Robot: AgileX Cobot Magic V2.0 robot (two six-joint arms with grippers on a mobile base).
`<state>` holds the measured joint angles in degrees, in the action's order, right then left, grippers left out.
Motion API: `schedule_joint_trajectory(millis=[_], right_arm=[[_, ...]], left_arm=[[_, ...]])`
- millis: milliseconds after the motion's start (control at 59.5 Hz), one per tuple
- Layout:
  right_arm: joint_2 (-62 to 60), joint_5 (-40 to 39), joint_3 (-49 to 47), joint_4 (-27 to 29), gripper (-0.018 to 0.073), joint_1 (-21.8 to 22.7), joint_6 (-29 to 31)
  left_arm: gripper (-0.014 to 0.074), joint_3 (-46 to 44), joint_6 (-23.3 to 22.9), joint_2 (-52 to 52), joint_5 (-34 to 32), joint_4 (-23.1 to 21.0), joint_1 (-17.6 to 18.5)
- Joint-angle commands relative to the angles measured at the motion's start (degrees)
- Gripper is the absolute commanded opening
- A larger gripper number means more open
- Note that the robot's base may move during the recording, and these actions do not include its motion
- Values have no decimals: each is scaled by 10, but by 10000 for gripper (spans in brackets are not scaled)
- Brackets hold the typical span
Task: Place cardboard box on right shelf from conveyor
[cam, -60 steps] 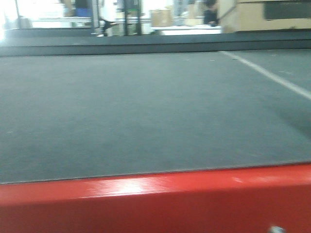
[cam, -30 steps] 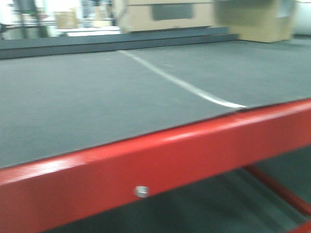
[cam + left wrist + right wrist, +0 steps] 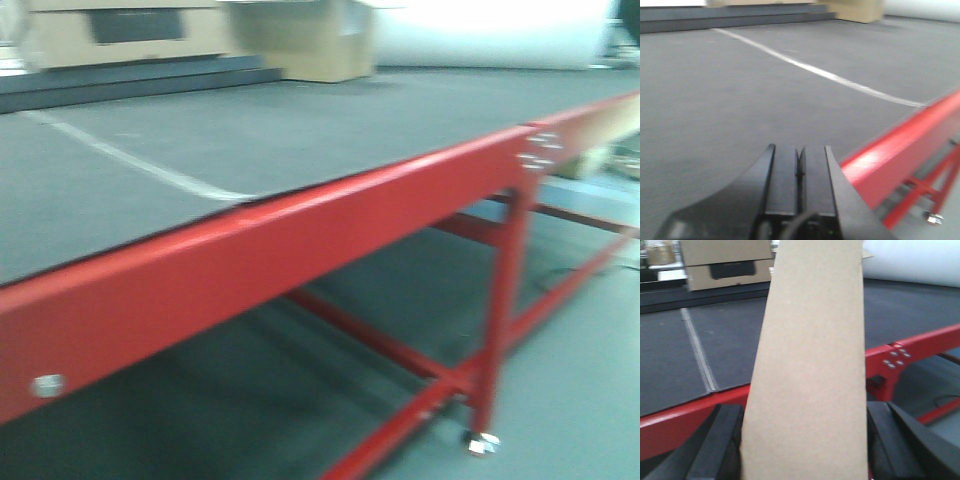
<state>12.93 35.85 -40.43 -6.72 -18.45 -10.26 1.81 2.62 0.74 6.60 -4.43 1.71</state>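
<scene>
In the right wrist view the tan cardboard box [image 3: 810, 370] fills the middle of the frame, standing between the black fingers [image 3: 715, 445] of my right gripper [image 3: 805, 445], which is shut on it. Behind it lies the conveyor [image 3: 670, 365] with its dark belt and red edge. The front view shows the conveyor [image 3: 300, 140] running off to the right, red edge and red legs below. My left gripper [image 3: 799, 165] hangs over the belt near the red edge [image 3: 900, 150], jaws shut with nothing between them. The right shelf is out of view.
Larger brown cartons [image 3: 310, 40] stand at the belt's far side. A white seam line [image 3: 130, 160] crosses the belt. Red frame legs with a caster [image 3: 482, 440] stand on the grey floor at the right. A white wall or roll [image 3: 920, 262] lies beyond.
The front view has swung to the right: the conveyor's red edge now runs diagonally, and the frame legs and floor have come into sight.
</scene>
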Motion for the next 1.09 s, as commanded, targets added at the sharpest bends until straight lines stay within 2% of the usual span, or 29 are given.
schedule_joint_trajectory(millis=[0, 1076], right_arm=[[7, -57, -15, -3, 144, 2, 5], [7, -57, -15, -3, 144, 2, 5]], left_arm=[[-116, 4, 0, 8, -49, -3, 2], [-116, 4, 0, 8, -49, -3, 1]])
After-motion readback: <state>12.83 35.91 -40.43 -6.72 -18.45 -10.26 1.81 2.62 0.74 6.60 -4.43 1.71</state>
